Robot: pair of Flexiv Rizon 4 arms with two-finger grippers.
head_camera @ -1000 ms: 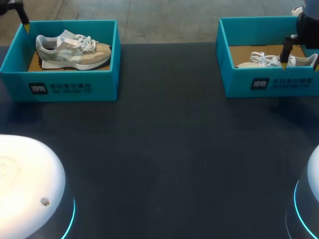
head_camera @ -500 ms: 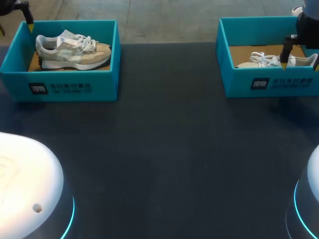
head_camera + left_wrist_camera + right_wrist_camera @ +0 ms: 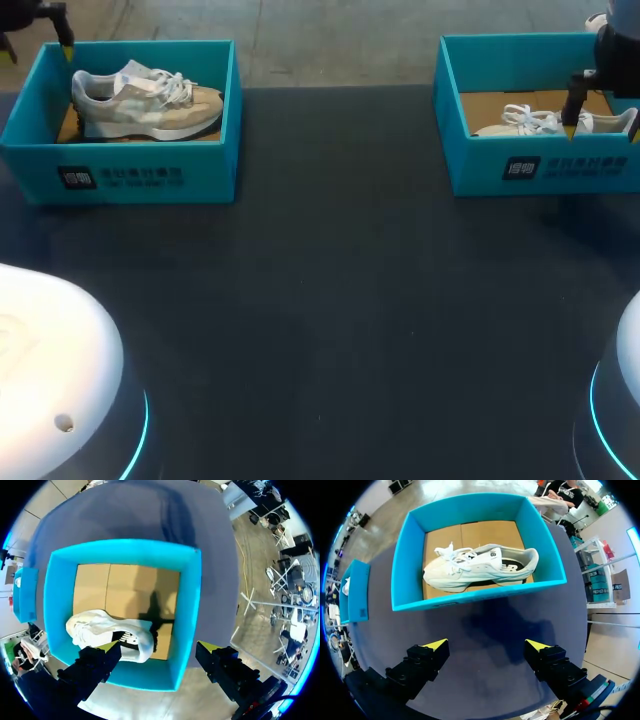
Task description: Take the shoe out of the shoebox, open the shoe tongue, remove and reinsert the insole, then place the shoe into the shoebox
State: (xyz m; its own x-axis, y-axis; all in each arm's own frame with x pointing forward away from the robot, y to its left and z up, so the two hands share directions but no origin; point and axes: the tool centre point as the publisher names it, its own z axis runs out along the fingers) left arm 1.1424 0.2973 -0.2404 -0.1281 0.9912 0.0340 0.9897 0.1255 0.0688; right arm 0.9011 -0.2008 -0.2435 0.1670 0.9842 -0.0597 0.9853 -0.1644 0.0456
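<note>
Small sideways shift of left claw (image 3: 159, 650) along back-left corner of left shoebox (image 3: 130, 175) since a second ago; no shift of right claw (image 3: 486, 645).

Dark desk (image 3: 330, 300) under left shoebox. Right shoebox (image 3: 540, 165) well to the right of left shoebox, same row, same teal.

Grey-tan left shoe (image 3: 145, 100) standing upright inside left shoebox, toe pointing right. White right shoe (image 3: 540, 122) far right of left shoebox, inside the twin box, upright too. Neither taken out yet.

Left claw above left shoebox's end wall, spread wide, one finger over the shoe's heel end, the other outside the wall, pinching nothing. Right claw far right of left shoebox, above the twin box's near wall, spread as well, holding nothing.

Likely light, soft upper over stiffer sole; laces loose, could snag. Best hold probably across heel collar or midfoot, not laces. Box walls close to the shoe, so little room for fingers.
</note>
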